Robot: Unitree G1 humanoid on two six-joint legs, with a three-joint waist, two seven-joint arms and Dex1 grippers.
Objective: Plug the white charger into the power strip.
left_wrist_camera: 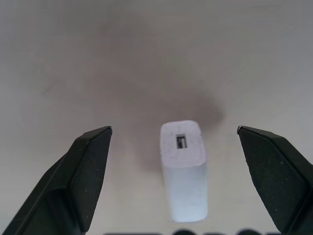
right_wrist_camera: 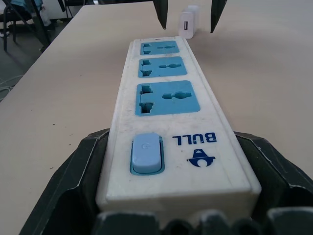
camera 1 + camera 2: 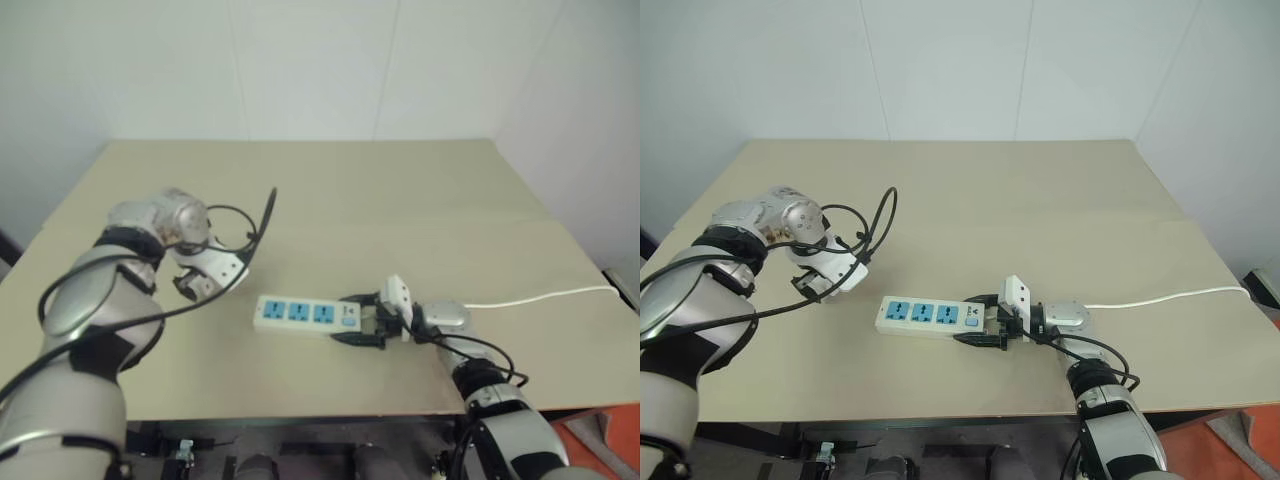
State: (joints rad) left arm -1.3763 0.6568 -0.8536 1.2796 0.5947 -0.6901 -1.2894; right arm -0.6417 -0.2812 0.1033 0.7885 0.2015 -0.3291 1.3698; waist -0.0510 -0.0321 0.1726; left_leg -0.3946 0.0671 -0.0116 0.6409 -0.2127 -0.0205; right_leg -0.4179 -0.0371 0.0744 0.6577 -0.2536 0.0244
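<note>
beige table (image 3: 400, 190): power strip (image 3: 305, 314) is clamped by right gripper (image 3: 362, 322); white charger (image 1: 183, 166) is straddled by spread left gripper (image 1: 173, 134).

arms: silver-grey rounded shells, black joint bands | cables: black loops running off both wrists | left gripper (image 1: 173, 147): two black tapered fingers | right gripper (image 3: 362, 320): black fingers, white boxy wrist module behind | markings: cannot tell
</note>
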